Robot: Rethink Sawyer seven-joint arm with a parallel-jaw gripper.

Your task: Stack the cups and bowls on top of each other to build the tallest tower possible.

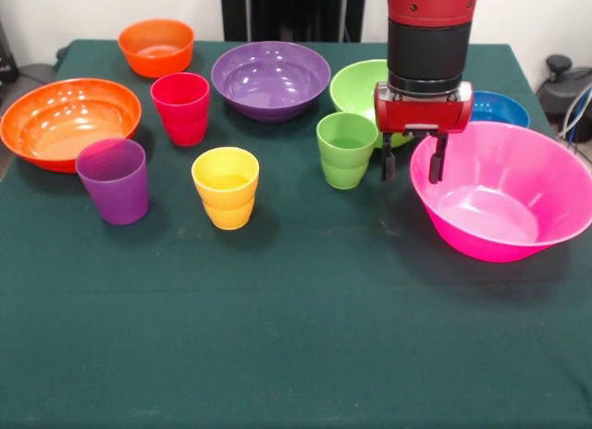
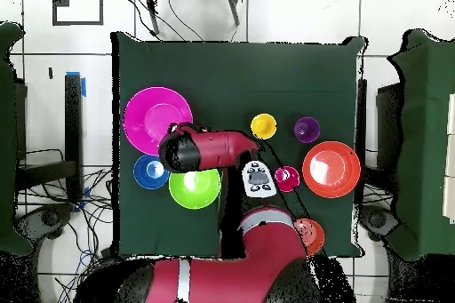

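Observation:
My gripper [image 1: 411,163] is open and empty, pointing down, with its fingers astride the left rim of the pink bowl [image 1: 546,184] at the right. The green cup [image 1: 347,149] stands just left of it. The yellow cup [image 1: 226,187], purple cup [image 1: 113,179] and red cup [image 1: 180,107] stand apart at centre-left. The purple bowl [image 1: 270,79], lime green bowl [image 1: 356,85], blue bowl [image 1: 507,108], small orange bowl [image 1: 156,46] and large orange bowl [image 1: 69,121] sit along the back and left. Nothing is stacked. In the overhead view my arm [image 2: 213,148] hides the green cup and the purple bowl.
Everything rests on a dark green cloth-covered table [image 1: 296,337]. The pink bowl also shows in the overhead view [image 2: 147,113], close to the table's left edge there. Black equipment [image 1: 564,87] stands off the table's right side.

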